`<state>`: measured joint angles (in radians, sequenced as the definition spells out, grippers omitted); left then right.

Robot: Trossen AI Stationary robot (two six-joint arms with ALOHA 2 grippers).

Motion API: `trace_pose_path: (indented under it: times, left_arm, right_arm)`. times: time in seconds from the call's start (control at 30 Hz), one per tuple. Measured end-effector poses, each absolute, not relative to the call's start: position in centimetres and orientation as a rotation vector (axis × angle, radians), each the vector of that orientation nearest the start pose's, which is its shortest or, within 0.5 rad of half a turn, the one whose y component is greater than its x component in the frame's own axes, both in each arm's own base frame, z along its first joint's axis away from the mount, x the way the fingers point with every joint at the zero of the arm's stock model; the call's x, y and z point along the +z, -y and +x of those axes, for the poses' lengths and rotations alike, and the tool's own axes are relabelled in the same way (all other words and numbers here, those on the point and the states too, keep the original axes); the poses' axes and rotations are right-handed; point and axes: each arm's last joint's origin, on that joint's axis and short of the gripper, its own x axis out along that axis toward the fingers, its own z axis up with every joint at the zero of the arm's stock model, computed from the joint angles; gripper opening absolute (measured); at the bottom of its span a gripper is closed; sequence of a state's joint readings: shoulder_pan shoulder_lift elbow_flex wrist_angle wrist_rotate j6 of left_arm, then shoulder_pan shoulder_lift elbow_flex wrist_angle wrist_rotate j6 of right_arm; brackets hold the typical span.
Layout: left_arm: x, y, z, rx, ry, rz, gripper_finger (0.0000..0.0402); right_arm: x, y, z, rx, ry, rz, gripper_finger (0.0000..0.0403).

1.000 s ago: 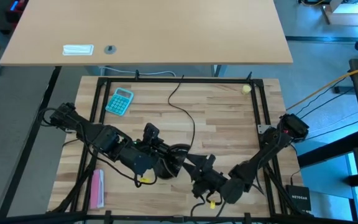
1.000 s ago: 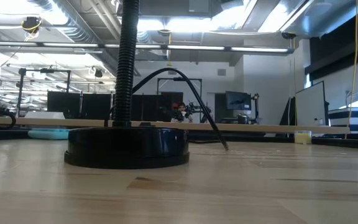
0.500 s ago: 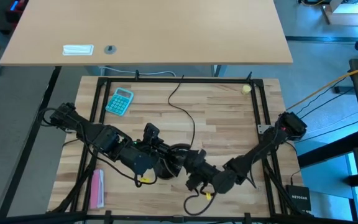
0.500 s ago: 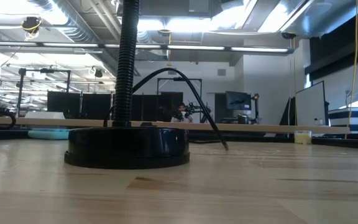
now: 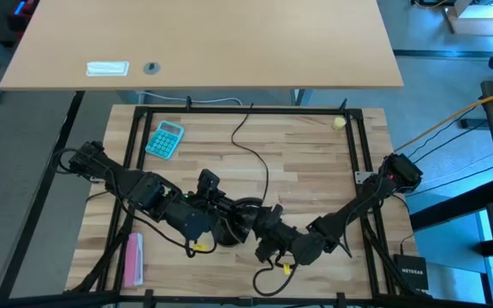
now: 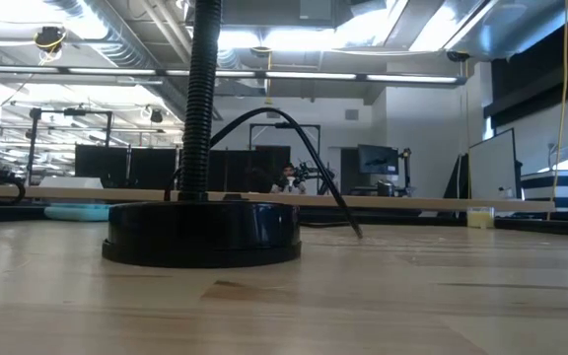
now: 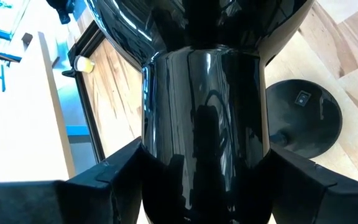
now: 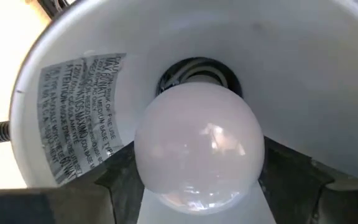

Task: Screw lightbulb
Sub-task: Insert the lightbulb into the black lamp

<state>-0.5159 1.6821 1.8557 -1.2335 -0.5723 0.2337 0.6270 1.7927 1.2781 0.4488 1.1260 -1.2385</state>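
Both arms reaching inward over table middle, grippers facing each other; left gripper (image 5: 222, 224) clamping, right gripper (image 5: 262, 231) fingers gripping.

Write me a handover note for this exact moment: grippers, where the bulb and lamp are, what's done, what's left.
Left gripper: clamped on the neck of the black lamp shade, steadying it above the table.
Right gripper: its fingers flank the lightbulb inside the shade's white interior, base pointed at the socket.
Lamp base sits on the table.
Done: bulb brought to the socket.
Left: whether it is threaded cannot be seen; screw it in, release.
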Motion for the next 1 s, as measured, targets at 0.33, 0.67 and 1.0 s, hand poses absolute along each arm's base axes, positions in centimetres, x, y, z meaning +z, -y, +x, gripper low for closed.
trace_pose_path:
  times: [0.33,0.67,1.0]
  left_arm:
    - [38.7,14.7,29.09,-0.061,-0.917,0.769,0.0249]
    - [38.74,14.85,29.05,-0.086,-0.912,0.764,0.0249]
    - [38.74,15.09,29.0,-0.117,-0.908,0.766,0.0249]
  right_arm:
    - [28.71,-21.46,34.02,-0.421,-0.282,-1.03,0.0267]
    - [28.67,-21.11,34.29,-0.452,-0.198,-0.682,0.0257]
    - [28.7,-21.11,34.42,-0.439,-0.074,-0.192,0.0254]
